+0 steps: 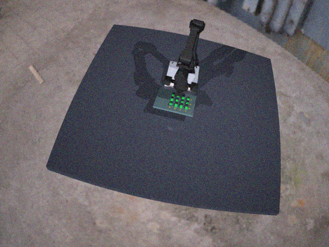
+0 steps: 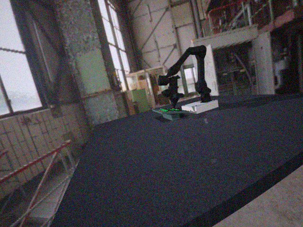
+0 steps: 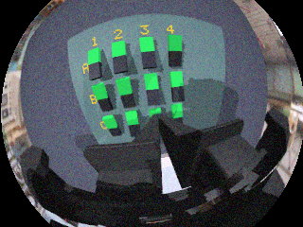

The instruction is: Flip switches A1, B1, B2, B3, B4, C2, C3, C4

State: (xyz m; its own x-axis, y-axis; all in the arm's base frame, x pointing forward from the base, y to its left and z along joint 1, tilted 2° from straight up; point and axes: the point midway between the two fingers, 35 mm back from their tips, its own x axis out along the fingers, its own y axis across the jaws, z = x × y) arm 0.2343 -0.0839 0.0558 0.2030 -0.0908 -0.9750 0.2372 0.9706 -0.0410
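Note:
A grey-green switch panel (image 1: 159, 103) (image 2: 171, 115) (image 3: 79, 97) lies flat on the dark table just in front of the arm's base. It carries three rows of green-and-black rocker switches, lettered A to C and numbered 1 to 4. In the wrist view A1 (image 3: 95, 62), B2 (image 3: 125, 91) and C2 (image 3: 133, 121) show in full. My gripper (image 3: 156, 117) (image 1: 182, 91) (image 2: 175, 105) is shut and empty. It points straight down, with its tip low over the near row at about C3 (image 3: 154, 112), which it mostly hides. I cannot tell whether the tip touches the switch.
The arm stands on a white base plate (image 1: 171, 71) (image 2: 200, 106) right behind the panel. The dark table (image 1: 132, 148) (image 2: 195, 158) reaches far out on all sides. A small wooden stick (image 1: 35, 74) lies on the floor to the left, off the table.

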